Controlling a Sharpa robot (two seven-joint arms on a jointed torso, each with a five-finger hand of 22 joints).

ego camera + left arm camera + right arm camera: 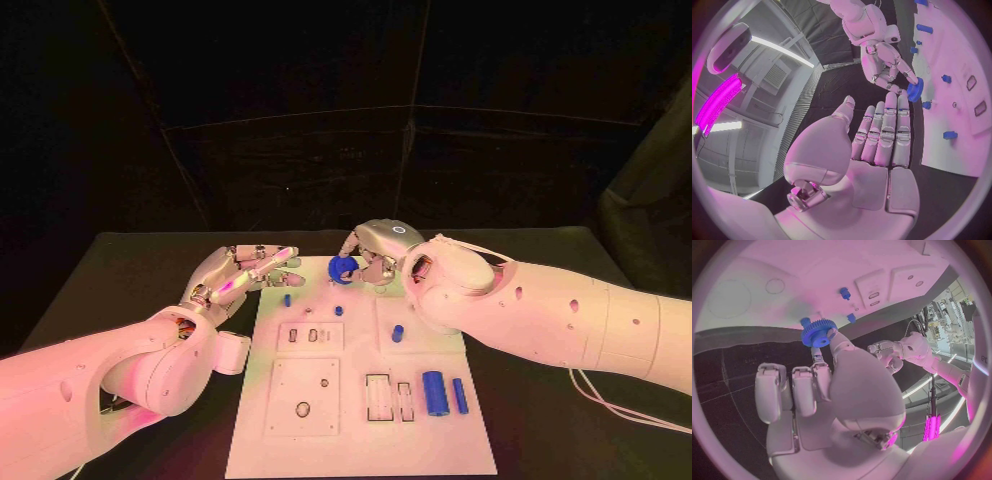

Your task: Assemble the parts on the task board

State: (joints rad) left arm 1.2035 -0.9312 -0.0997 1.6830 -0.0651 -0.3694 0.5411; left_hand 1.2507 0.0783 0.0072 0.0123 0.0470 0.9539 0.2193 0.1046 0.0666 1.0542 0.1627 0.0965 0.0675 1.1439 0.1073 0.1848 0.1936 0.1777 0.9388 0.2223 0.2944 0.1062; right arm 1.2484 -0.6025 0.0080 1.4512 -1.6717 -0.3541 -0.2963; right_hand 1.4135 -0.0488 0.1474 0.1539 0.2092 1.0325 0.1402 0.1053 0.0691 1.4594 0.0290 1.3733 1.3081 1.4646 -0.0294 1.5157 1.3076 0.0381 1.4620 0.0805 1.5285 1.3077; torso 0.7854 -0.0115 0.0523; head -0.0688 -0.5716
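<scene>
Your right hand point(826, 390) pinches the blue gear point(817, 332) above the task board point(361, 400); it looks light, rigid, toothed — keep hold at the rim. Left hand's point(873, 150) fingers lie straight, together, empty.

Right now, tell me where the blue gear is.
The blue gear is pinched in the right hand fingers, over the far end of the white task board in the head view; the left hand hovers nearby.

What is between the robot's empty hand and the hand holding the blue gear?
In the head view, a bare corner of the white task board lies between the left hand and the right hand holding the blue gear.
</scene>
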